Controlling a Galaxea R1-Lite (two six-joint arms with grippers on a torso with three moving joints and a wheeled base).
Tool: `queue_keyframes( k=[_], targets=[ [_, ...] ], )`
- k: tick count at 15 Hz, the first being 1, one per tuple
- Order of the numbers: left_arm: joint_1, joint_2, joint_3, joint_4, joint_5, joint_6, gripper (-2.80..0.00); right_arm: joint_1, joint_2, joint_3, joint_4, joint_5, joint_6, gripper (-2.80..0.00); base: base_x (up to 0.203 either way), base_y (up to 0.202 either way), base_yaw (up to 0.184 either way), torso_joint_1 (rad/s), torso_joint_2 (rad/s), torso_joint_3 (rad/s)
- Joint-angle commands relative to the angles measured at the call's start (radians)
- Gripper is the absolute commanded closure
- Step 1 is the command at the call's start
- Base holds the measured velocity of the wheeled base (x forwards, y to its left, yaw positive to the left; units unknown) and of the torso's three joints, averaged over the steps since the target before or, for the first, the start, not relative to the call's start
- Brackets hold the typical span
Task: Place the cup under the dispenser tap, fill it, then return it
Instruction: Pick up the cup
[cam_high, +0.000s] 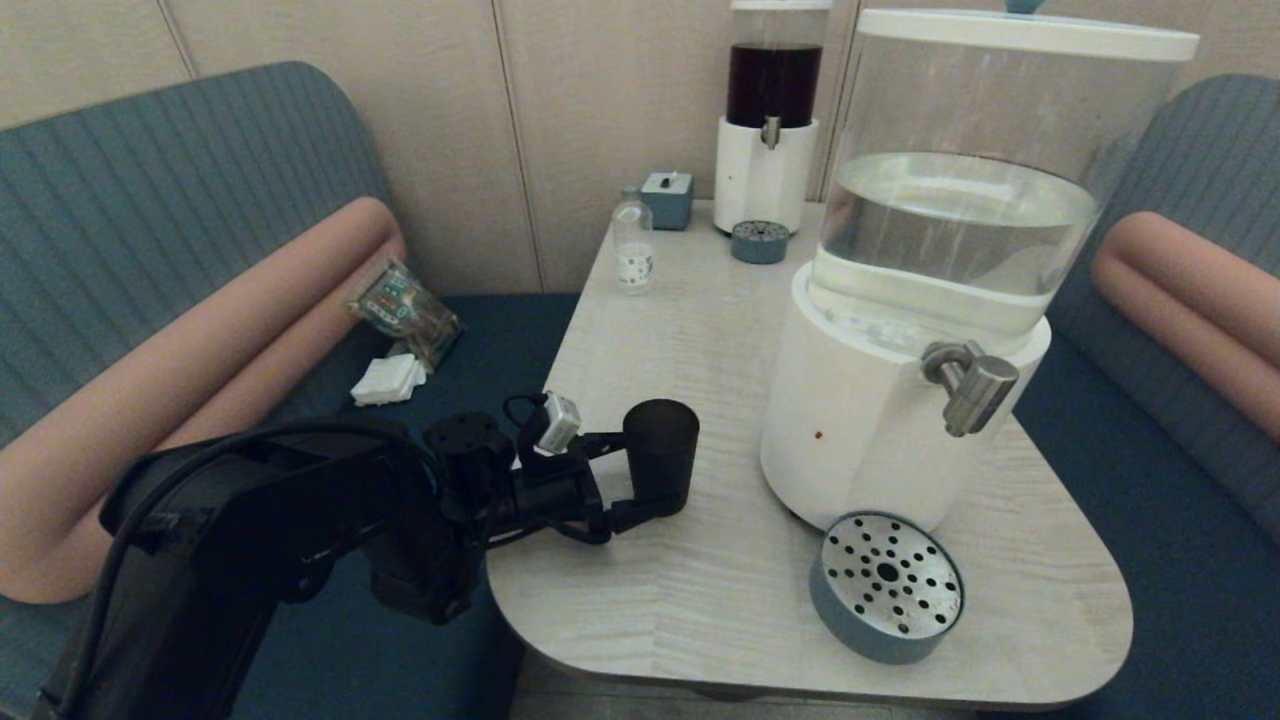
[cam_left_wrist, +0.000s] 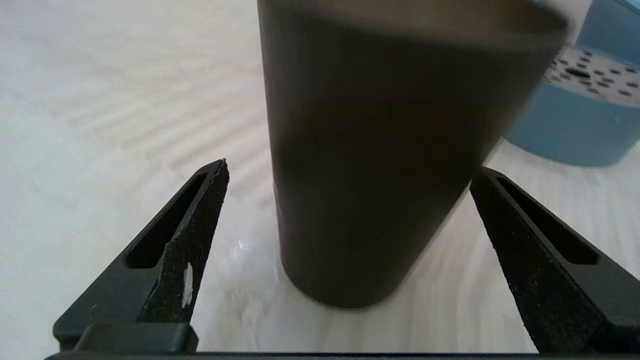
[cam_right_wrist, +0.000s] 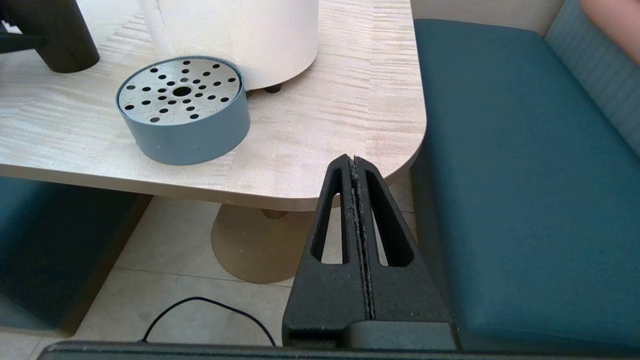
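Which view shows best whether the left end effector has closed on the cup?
The left wrist view: the cup stands between the fingers with a gap on each side, so the left end effector is open. The head view shows it around the cup, gaps unclear. The right wrist view shows only the cup's base.

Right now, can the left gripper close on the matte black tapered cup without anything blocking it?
Probably yes. The left gripper is open, with one finger on each side of the matte black tapered cup, which stands upright on the pale wooden table. Nothing lies between the fingers and the cup wall.
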Motion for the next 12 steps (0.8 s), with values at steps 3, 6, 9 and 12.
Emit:
queue_keyframes(
  k=[3, 6, 9, 12],
  targets=[
    [-0.001, 0.006, -0.033, -0.008, -0.004, -0.003, -2.80, -0.001, 0.000, 0.000, 0.000, 0.000, 0.000, 0.00, 0.000, 0.000, 0.000, 0.000, 0.00, 0.000],
    [-0.003, 0.021, -0.056, -0.008, -0.002, -0.005, -2.80, 0.000, 0.000, 0.000, 0.000, 0.000, 0.000, 0.00, 0.000, 0.000, 0.000, 0.000, 0.00, 0.000],
    [-0.005, 0.021, -0.056, -0.008, -0.004, -0.007, 0.00, 0.001, 0.000, 0.000, 0.000, 0.000, 0.000, 0.00, 0.000, 0.000, 0.000, 0.000, 0.00, 0.000],
    [-0.014, 0.021, -0.053, -0.008, -0.004, -0.018, 0.00, 0.001, 0.000, 0.000, 0.000, 0.000, 0.000, 0.00, 0.000, 0.000, 0.000, 0.000, 0.00, 0.000]
  ],
)
